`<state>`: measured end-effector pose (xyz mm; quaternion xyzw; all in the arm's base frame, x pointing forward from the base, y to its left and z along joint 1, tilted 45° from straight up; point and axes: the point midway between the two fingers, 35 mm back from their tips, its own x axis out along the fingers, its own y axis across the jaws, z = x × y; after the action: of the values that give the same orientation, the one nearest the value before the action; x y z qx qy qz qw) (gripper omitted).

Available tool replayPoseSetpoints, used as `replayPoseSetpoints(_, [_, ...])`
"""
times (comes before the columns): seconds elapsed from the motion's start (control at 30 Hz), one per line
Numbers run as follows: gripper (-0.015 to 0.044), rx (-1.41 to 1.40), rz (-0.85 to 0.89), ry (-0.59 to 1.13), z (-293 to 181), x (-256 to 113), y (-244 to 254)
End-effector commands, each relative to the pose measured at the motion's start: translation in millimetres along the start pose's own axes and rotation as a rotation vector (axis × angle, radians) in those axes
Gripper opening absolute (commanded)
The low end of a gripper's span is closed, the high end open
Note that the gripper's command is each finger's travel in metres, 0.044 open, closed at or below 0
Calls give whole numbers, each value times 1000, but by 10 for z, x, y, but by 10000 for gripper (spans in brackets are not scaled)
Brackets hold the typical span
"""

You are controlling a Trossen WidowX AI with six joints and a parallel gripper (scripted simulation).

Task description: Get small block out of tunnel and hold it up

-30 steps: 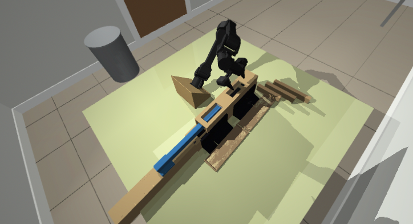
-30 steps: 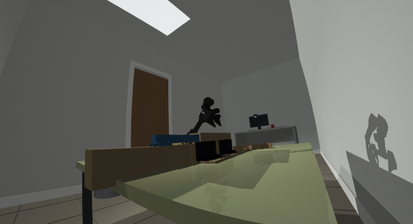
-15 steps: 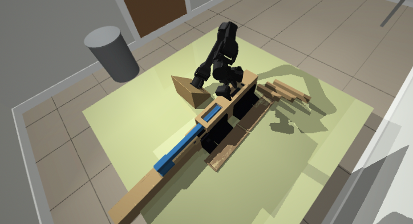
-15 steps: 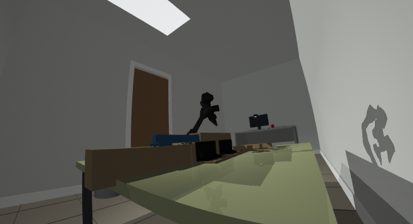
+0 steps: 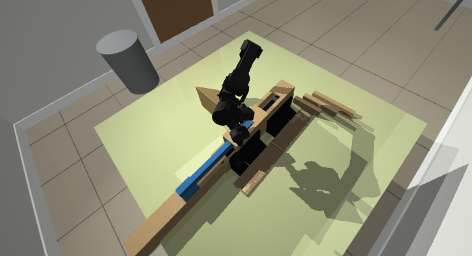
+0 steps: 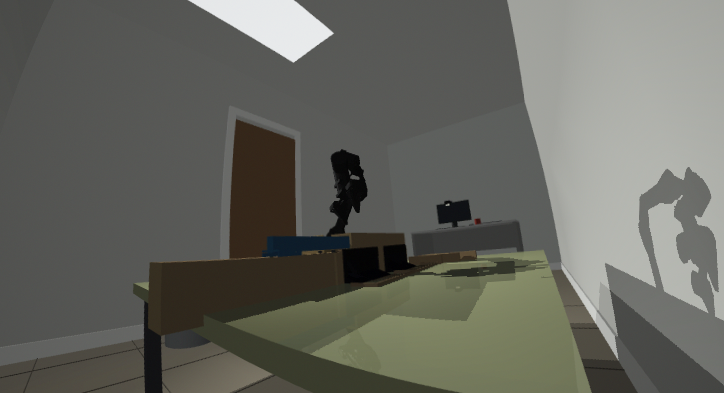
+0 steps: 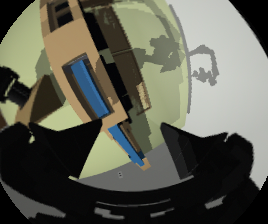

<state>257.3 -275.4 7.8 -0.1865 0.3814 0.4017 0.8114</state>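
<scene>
At the left, I see the long wooden rail point(image 5: 158, 217) point(image 6: 243, 284) point(image 7: 147, 165), and on it the blue bar point(image 5: 208, 165) point(image 6: 303, 242) point(image 7: 127, 146), which I take for the handle of the cage. It sticks out of the near left end of the tunnel point(image 5: 261, 114) point(image 6: 377, 239) point(image 7: 57, 42). The gripper point(image 5: 242, 124) point(image 6: 357, 200) point(image 7: 132, 123) is above this end, with the fingers widely spread and nothing between them. The step in hand, I judge, is to come to the handle. For doing it well, the fingers should turn so that one goes on each side of the bar, descend straight, and close only on the outside part. Then the pull should follow the rail; a sideways pull could jam the cage. The small block I cannot see; by the task it must be inside the tunnel. At the right, the loose rods point(image 5: 333, 103) point(image 6: 440, 257) lie beside the tunnel's far end, probably better left alone.
</scene>
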Motion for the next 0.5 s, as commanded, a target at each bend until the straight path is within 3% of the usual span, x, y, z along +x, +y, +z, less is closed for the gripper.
replayPoseSetpoints(0.0, [440, -272, 56, 59, -655, 285, -78])
replayPoseSetpoints(0.17, [440, -480, 103, 77, -1086, 514, -69])
replayPoseSetpoints(0.47, [440, -488, 105, 77, -1103, 523, -68])
